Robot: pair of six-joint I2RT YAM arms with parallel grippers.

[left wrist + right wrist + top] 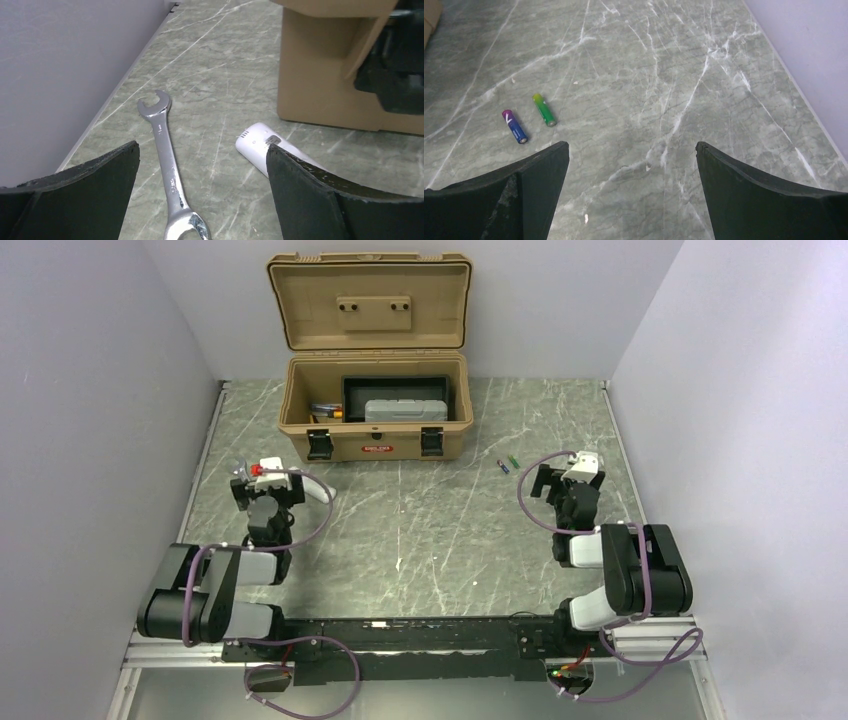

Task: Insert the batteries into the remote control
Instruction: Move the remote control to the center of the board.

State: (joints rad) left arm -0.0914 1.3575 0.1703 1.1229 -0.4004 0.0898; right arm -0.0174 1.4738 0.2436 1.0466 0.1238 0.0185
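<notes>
left gripper (pixel 202 150) jaws apart, empty; slim white plastic remote control (pixel 257 145), silver metal wrench (pixel 167 165) ahead. right gripper (pixel 631 147) jaws apart too; thin purple battery (pixel 514 126), thin green battery (pixel 544 109) ahead-left.

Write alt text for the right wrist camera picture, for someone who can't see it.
A purple battery and a green battery lie close together, not touching, on a grey marbled table, ahead and left of the right tool. Its two black fingers stand wide open, holding nothing. A pale wall borders the right edge.
</notes>
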